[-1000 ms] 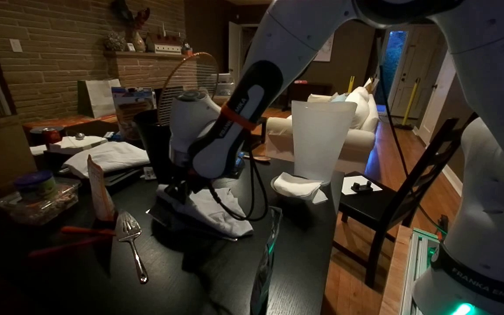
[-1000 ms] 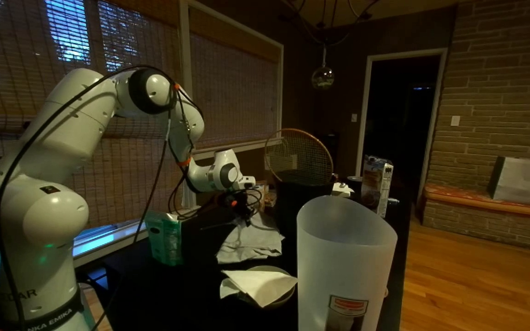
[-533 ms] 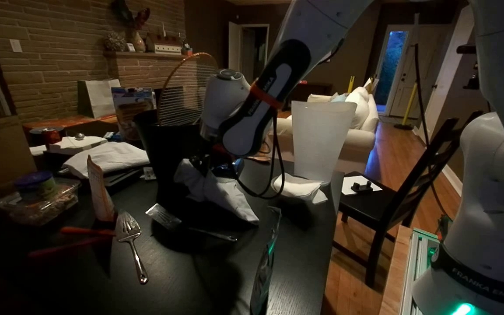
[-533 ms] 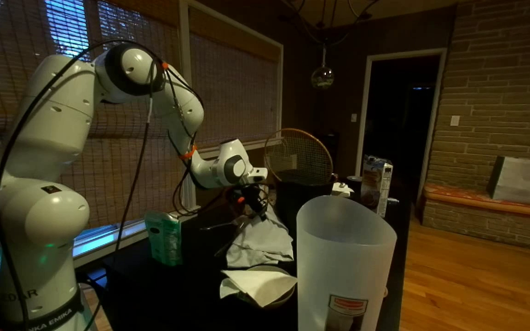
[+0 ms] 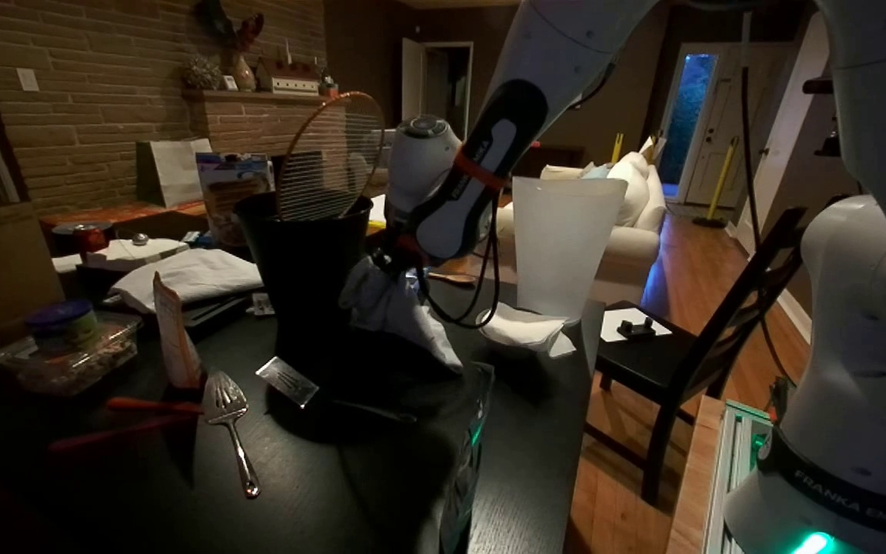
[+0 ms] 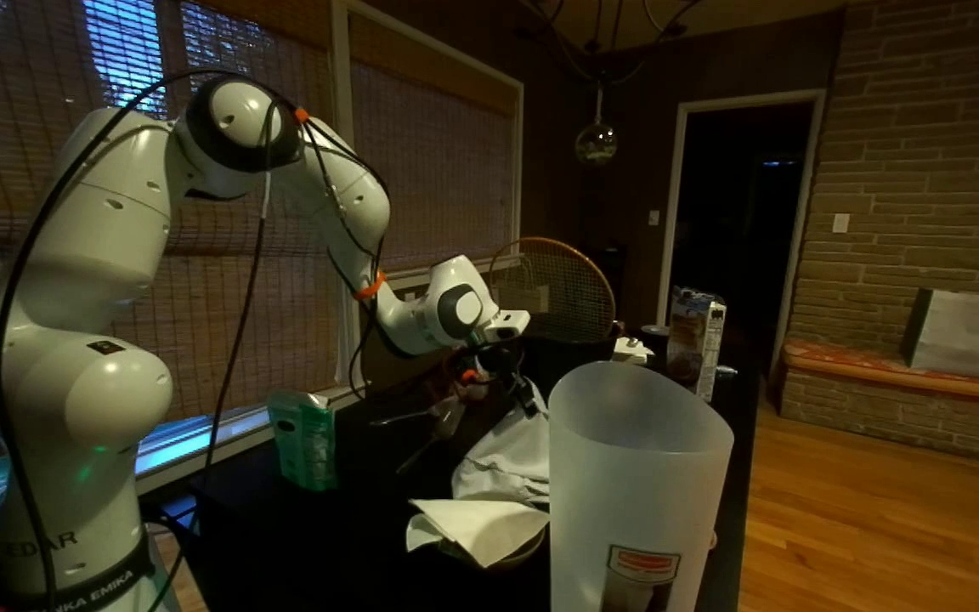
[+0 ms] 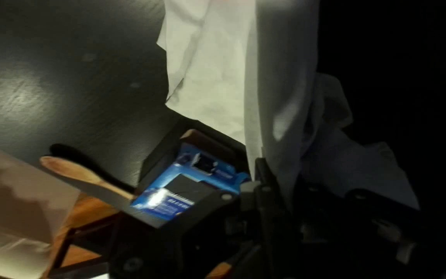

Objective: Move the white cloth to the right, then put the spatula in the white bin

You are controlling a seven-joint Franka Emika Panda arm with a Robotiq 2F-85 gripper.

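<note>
Hanging near the white bin [image 6: 638,501], the white cloth [image 6: 502,467] should handle light and limp, best held by a gathered fold, where the gripper [image 6: 530,399] pinches it between its fingers. It looks creased and half shadowed. Farther from the bin lies a slotted metal spatula [image 5: 289,382], likely stiff and slick, best taken by its handle.

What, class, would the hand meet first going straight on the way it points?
The hand points mainly down: past the white cloth it grips, probably the dark tabletop, though the black bin looks close and depth is unclear.
</note>
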